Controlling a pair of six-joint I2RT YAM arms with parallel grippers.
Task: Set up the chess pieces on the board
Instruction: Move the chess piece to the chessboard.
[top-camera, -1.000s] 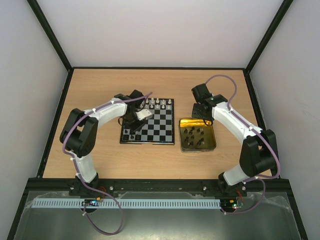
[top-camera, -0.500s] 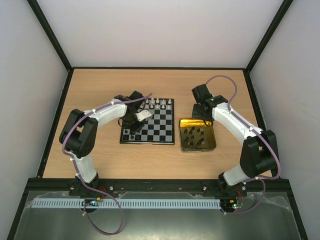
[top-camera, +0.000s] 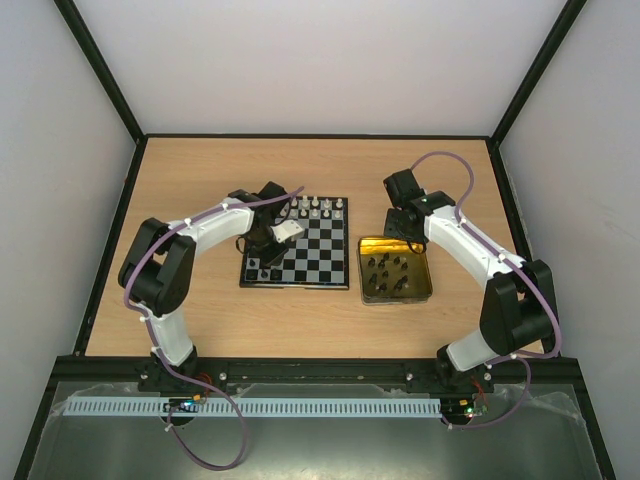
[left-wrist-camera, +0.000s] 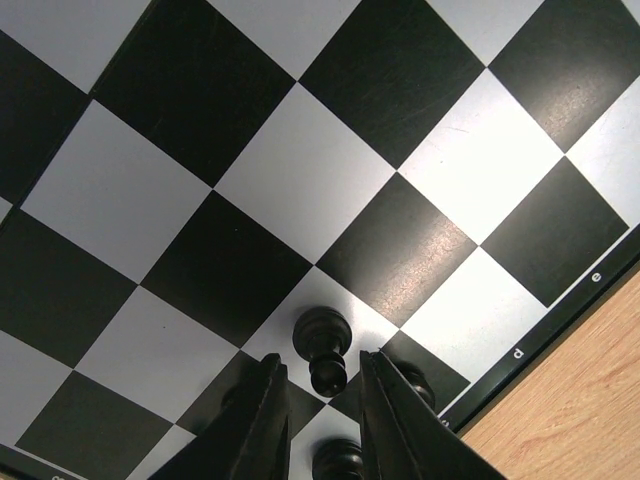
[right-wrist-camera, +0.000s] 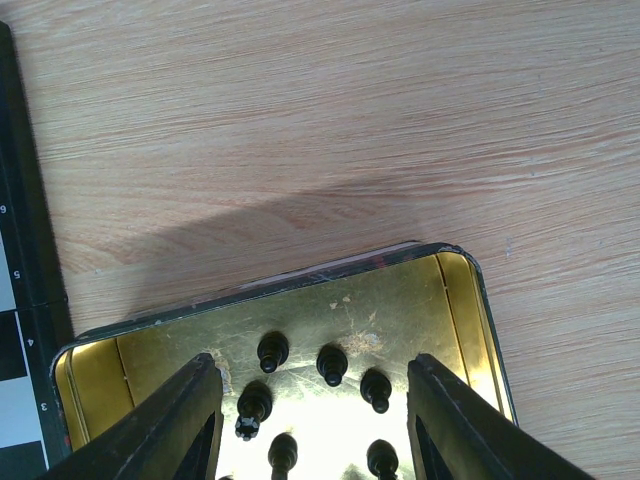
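The board (top-camera: 318, 262) lies mid-table, with white chessmen (top-camera: 318, 207) along its far row. My left gripper (top-camera: 268, 258) hovers low over the board's near-left corner. In the left wrist view its fingers (left-wrist-camera: 262, 420) stand a little apart on either side of an upright black pawn (left-wrist-camera: 322, 345), with a gap showing on each side. More black pawns (left-wrist-camera: 338, 460) stand on nearby squares. My right gripper (top-camera: 402, 232) is about half open above the far end of the tin (right-wrist-camera: 300, 275), over several black chessmen (right-wrist-camera: 331, 364).
The yellow-lined tin (top-camera: 424, 272) sits right of the board, almost touching it. The board's rim (right-wrist-camera: 25, 200) shows at the left of the right wrist view. Bare wooden table (top-camera: 200, 180) surrounds both, enclosed by walls.
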